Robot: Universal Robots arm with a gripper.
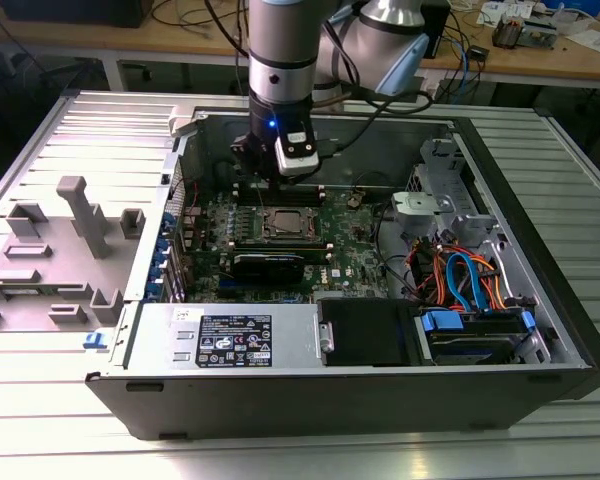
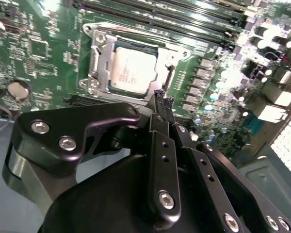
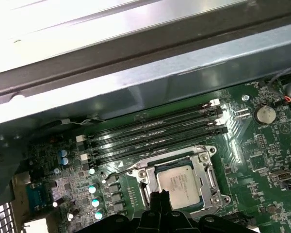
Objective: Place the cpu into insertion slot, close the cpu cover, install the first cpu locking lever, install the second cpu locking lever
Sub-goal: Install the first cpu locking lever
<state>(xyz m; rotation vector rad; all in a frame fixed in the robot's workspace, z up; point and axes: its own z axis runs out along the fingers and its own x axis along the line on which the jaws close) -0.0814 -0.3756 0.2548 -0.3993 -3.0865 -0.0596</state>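
Gripper (image 2: 161, 101): tips pinched together, nothing btwn them, hanging just over the near edge of the insertion slot (image 2: 170, 65). The cpu (image 2: 133, 72) lies flat just beyond the tips, seated in the slot, silver top up. The cpu cover (image 2: 98, 60) looks folded down round it, chip showing thru the cut-out. Whether either lever is latched: can't tell. Beyond, 4 memory slots (image 3: 155, 131) run parallel to the socket's far side, then the case wall (image 3: 136, 73).
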